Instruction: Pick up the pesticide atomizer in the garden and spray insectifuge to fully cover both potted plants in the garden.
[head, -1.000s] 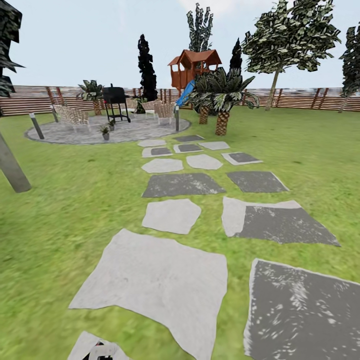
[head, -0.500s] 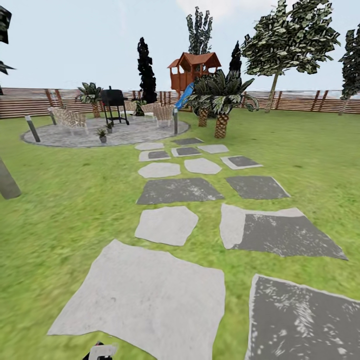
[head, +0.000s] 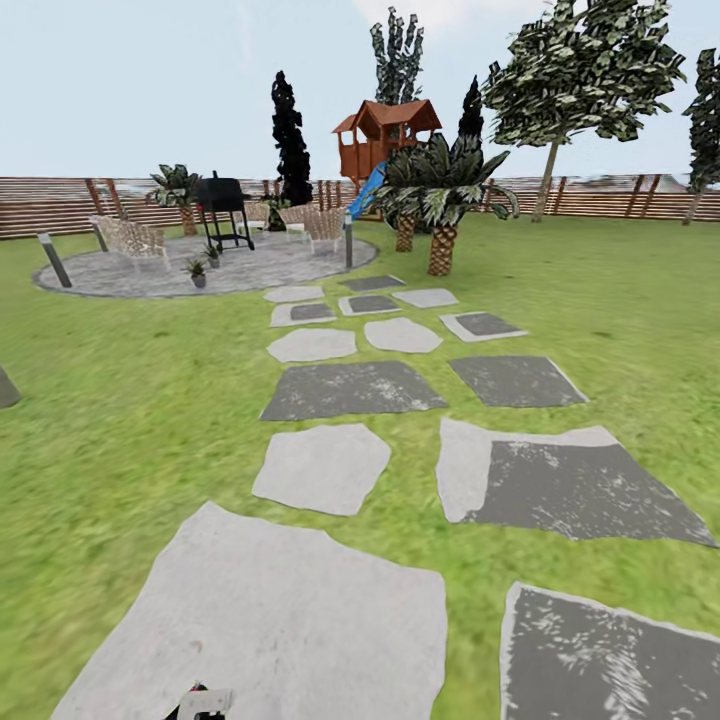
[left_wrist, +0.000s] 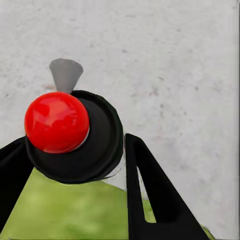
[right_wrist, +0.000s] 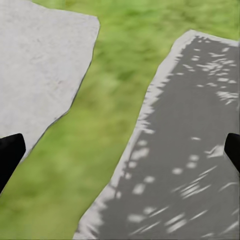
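The robot stands on a path of light and dark grey stepping stones (head: 350, 388) laid across the lawn (head: 140, 400) of the garden, facing the round grey paving (head: 205, 272) far ahead to its left.

On that paving, 2 small potted plants (head: 197, 270) sit near each other in front of a black grill (head: 223, 205), with wicker seats (head: 130, 238) on either side. A brown slatted fence (head: 620, 198) runs along the back. A red-brown playhouse with a blue slide (head: 385, 140), palms (head: 440, 200) and dark trees (head: 290, 130) stand behind and to the right of the paving.

The left gripper (left_wrist: 75, 165) grasps an object between its 2 black fingers (left_wrist: 145, 190): a black round cap topped by a red ball (left_wrist: 56, 121), with a grey cone-shaped part (left_wrist: 65, 74) projecting beyond it. This appears to be the pesticide atomizer (left_wrist: 97, 137). It hangs over a light grey slab (left_wrist: 165, 70), with grass beneath the fingers. A small white and red-black part of it shows at the lower edge of the head view (head: 203, 702).

The right gripper (right_wrist: 120, 150) is released, its 2 black fingertips (right_wrist: 10, 150) set wide apart at the opposite edges of its wrist view, nothing between them. Below it lie a strip of grass, a light slab and a dark slab (right_wrist: 195, 150).
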